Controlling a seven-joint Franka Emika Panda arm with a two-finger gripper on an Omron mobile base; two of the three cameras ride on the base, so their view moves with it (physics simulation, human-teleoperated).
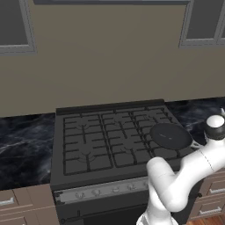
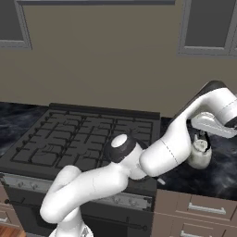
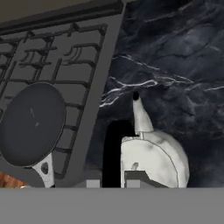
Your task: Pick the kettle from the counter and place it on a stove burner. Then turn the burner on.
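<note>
Lower right of the right base view: kettle sits on the counter, just right of the stove, w/ the gripper directly above it, fingers pointing down at the kettle top. Can't tell from that view whether fingers touch it.

Hand view, bottom center: two finger tips poke up at the frame's lower edge, kettle right at them. Its black handle sits in the gap between the tips, the cream body is at the right tip, spout pointing toward upper frame. Jaws look partly spread, one either side of the handle; whether they pinch it, can't tell. Kettle bottom rests on the counter, close beside the stove edge.

Frying pan is at the left of the hand view, on a burner grate, handle toward the bottom of frame. Left base view: same pan at right-center on the stove's front-right burner, arm rising from lower right. Knob strip runs along the stove front.
</note>
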